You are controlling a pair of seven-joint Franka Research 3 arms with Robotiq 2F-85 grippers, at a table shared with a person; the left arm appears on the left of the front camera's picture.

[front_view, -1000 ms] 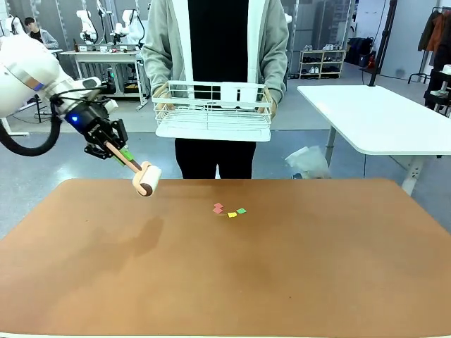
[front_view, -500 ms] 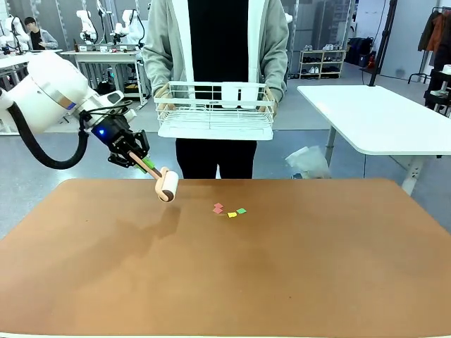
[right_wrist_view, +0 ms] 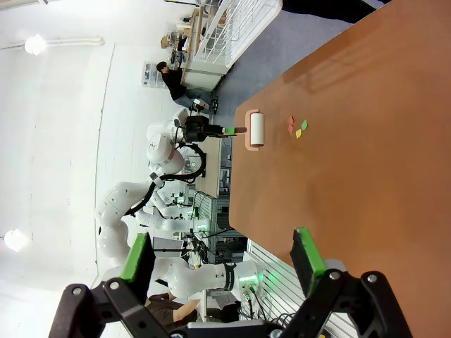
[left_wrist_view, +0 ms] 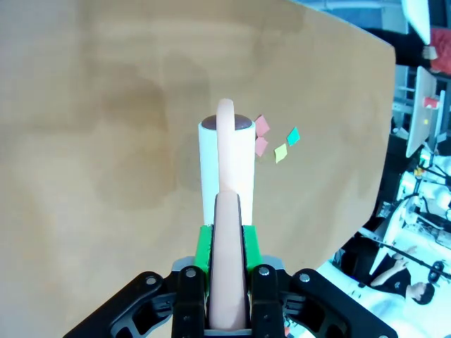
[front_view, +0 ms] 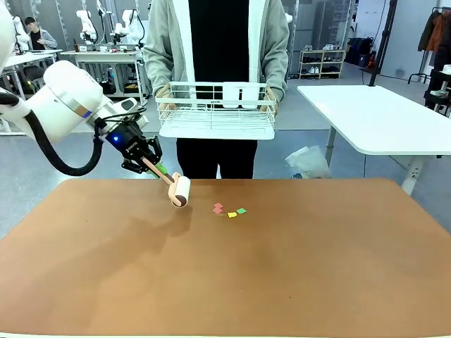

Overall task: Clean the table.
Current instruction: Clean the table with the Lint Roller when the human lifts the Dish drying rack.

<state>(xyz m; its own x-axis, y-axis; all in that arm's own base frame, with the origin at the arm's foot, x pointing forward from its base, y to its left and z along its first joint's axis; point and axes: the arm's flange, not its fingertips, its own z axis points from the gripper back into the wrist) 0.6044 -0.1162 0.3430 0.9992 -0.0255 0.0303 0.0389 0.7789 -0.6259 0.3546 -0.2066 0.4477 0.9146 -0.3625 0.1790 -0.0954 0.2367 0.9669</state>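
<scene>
The robot's left arm (front_view: pixel 67 98) reached in over the far edge of the reddish-brown table (front_view: pixel 282 282), its left jaws shut tight on the pale wooden handle of a lint roller (front_view: pixel 180 191). In the left wrist view the green pads (left_wrist_view: pixel 204 248) pressed on both sides of the handle, and the lint roller (left_wrist_view: pixel 225 165) pointed away from the camera with its white roll lying across the table (left_wrist_view: pixel 106 141). The roll hung low over the far left part of the table, tilted down toward the surface, and its shadow fell on the wood just below it; whether it touched the top could not be told.

A small cluster of coloured paper scraps (front_view: pixel 230 210), pink, yellow and green, lay on the table a little to the right of the roll, apart from it. The left wrist view showed the paper scraps (left_wrist_view: pixel 275 141) just to the right of the roll's far end.

Across the table a person (front_view: pixel 215 42) in a grey hooded jacket stood holding a white wire rack (front_view: pixel 215 109) in both hands at waist height. A white-topped table (front_view: pixel 373 113) stood farther back on the right.

The right jaws stood wide open with nothing between the fingers (right_wrist_view: pixel 306 253), raised well away from the lint roller (right_wrist_view: pixel 256 129) and the table (right_wrist_view: pixel 366 155)
</scene>
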